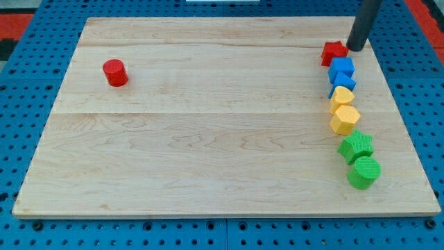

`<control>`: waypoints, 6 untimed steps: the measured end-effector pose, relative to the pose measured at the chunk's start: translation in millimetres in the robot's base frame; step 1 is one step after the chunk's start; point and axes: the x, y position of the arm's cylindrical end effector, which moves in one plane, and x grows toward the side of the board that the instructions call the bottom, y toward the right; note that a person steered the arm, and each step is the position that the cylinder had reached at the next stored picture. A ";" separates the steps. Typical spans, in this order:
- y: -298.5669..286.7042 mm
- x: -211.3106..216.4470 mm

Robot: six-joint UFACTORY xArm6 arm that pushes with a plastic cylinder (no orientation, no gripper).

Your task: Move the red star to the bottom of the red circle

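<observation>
My tip (356, 48), a bare rod with no claw to open or close, is sitting just right of the red star (334, 53) near the board's top-right corner. That side is probably chosen for pushing the star leftward toward the red circle (115, 72), which is lying well apart near the top-left corner.

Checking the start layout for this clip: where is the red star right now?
The red star sits near the board's top right corner, heading the column of blocks, just above the upper blue block, with my tip immediately at its right.
</observation>
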 end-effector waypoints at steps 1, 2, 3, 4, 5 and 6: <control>-51.5 2.4; -89.9 3.9; -89.6 5.3; -89.6 6.2; -97.6 24.0; -167.6 45.2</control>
